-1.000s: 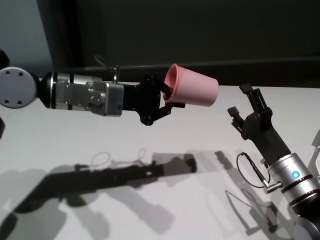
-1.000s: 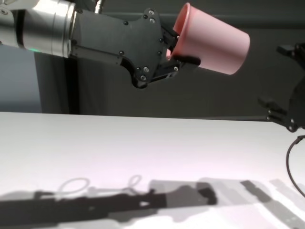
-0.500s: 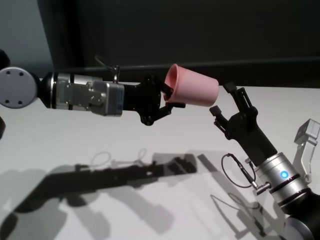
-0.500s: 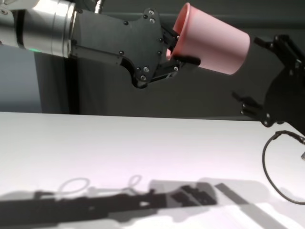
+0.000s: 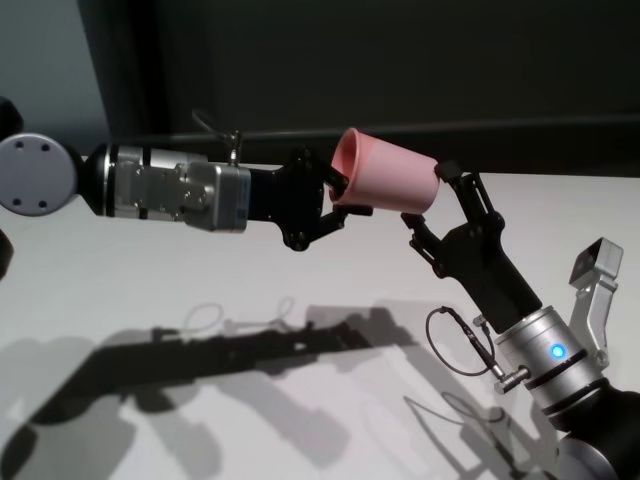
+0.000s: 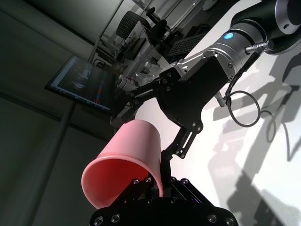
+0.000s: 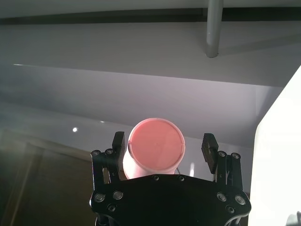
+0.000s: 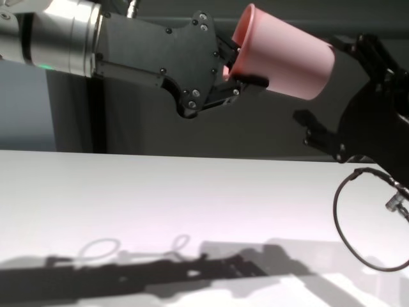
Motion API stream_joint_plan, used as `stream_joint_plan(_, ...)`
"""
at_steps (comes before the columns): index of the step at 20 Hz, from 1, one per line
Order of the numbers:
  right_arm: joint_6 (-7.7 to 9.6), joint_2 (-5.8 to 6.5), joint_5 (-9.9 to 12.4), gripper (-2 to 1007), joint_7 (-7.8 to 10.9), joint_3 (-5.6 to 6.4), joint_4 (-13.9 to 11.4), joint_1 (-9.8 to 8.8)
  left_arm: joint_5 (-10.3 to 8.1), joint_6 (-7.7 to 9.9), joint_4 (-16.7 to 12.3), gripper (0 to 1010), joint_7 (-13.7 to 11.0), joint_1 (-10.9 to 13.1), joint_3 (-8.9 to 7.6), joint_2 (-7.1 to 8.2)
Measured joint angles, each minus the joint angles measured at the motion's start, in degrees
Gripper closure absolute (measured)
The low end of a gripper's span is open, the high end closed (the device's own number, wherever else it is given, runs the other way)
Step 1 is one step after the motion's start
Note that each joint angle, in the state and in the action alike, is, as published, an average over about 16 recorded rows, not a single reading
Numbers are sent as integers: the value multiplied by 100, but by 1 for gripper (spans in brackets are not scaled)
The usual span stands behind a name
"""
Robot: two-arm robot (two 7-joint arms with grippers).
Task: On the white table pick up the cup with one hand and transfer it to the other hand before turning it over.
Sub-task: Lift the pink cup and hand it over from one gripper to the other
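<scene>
Dark walls are framing the white table, and well above it I am holding the cup on its side in my left gripper, whose jaws are clamping the rim with the base pointing toward my other arm. My right gripper is sitting at that base with its jaws spread apart, one finger on each side of the cup bottom, not yet closed on it.

Dark wall behind bench's far edge. Monitor on a stand. Hard light casts sharp shadows on bench.
</scene>
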Motion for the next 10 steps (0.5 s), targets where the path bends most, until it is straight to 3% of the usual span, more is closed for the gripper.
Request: stream_joint_plan(10,-22,62,155,3,85,-133,-7,-22,0,0,0,962,0,0,0,0)
